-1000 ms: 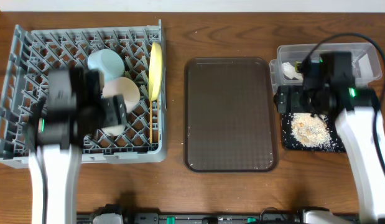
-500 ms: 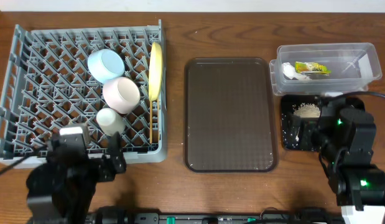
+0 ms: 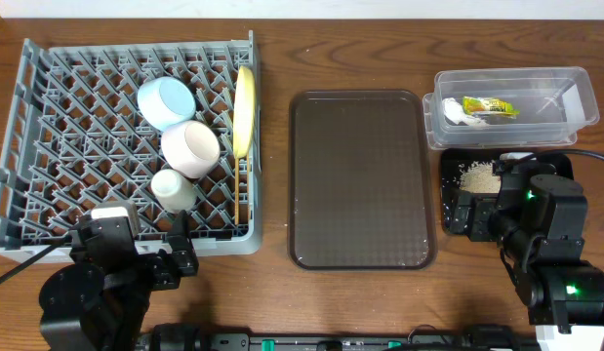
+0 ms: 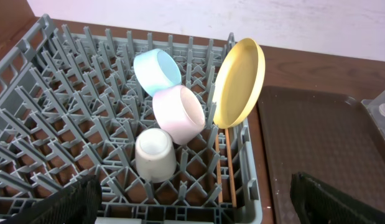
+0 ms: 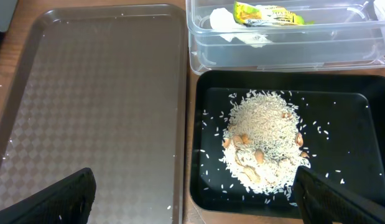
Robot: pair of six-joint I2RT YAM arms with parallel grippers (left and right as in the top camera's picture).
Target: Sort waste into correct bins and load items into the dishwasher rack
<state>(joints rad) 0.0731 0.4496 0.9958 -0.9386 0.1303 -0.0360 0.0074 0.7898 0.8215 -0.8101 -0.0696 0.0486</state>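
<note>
The grey dishwasher rack (image 3: 48, 117) holds the light blue bowl (image 3: 165, 102), white bowl (image 3: 191, 146), small pale cup (image 3: 174, 188), upright yellow plate (image 3: 244, 109) and chopsticks (image 4: 224, 168). The clear tub (image 3: 565, 122) holds the yellow-green wrapper (image 3: 491, 105) and white scrap (image 3: 455, 113). The black tray (image 5: 354, 106) holds beige food scraps (image 5: 264, 140). My left gripper (image 4: 195, 202) is open and empty at the rack's near edge. My right gripper (image 5: 195, 199) is open and empty over the black tray's near left edge.
The brown serving tray (image 3: 360, 175) lies between the rack and the bins, with a few stray grains on it. Loose rice grains are scattered inside the black tray. Both arms reach in over the table's near edge.
Both arms have pulled back toward the table's near edge and have settled. The objects have not moved.
</note>
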